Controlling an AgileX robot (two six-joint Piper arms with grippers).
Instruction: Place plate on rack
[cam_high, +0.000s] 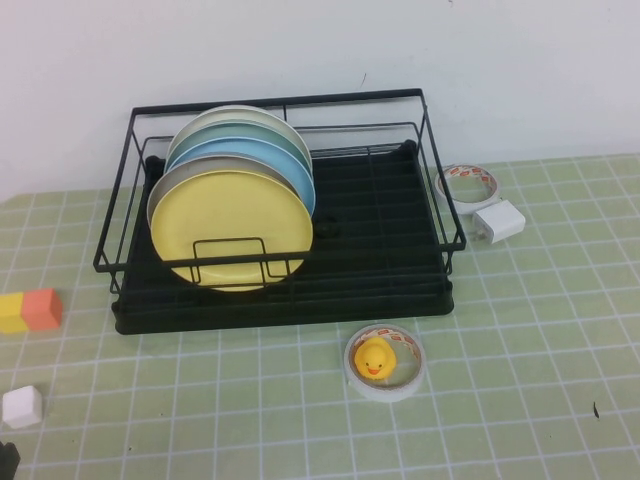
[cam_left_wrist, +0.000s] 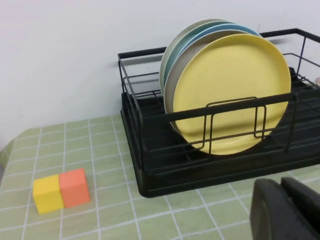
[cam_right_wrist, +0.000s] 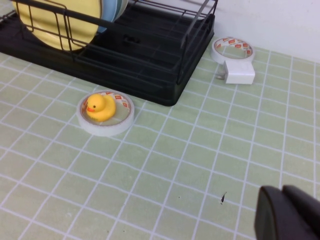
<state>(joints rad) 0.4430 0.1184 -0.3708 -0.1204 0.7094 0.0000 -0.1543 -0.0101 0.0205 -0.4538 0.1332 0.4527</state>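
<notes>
The pale-yellow plate (cam_high: 230, 228) stands upright in the front slot of the black wire rack (cam_high: 420, 300), leaning against a grey-white plate (cam_high: 168, 180), with a light blue plate (cam_high: 270, 160) and others behind it. The yellow plate also shows in the left wrist view (cam_left_wrist: 231, 90) and partly in the right wrist view (cam_right_wrist: 47, 20). My left gripper (cam_left_wrist: 281, 186) is shut and empty, high over the table in front of the rack's left end (cam_left_wrist: 150, 170). My right gripper (cam_right_wrist: 282, 192) is shut and empty, over the table right of the rack's front.
A tape roll with a yellow rubber duck (cam_high: 376, 357) lies in front of the rack. Another tape roll (cam_high: 468, 182) and a white charger (cam_high: 499, 221) lie right of it. A yellow-and-orange block (cam_high: 30, 310) and a white cube (cam_high: 22, 406) lie at the left.
</notes>
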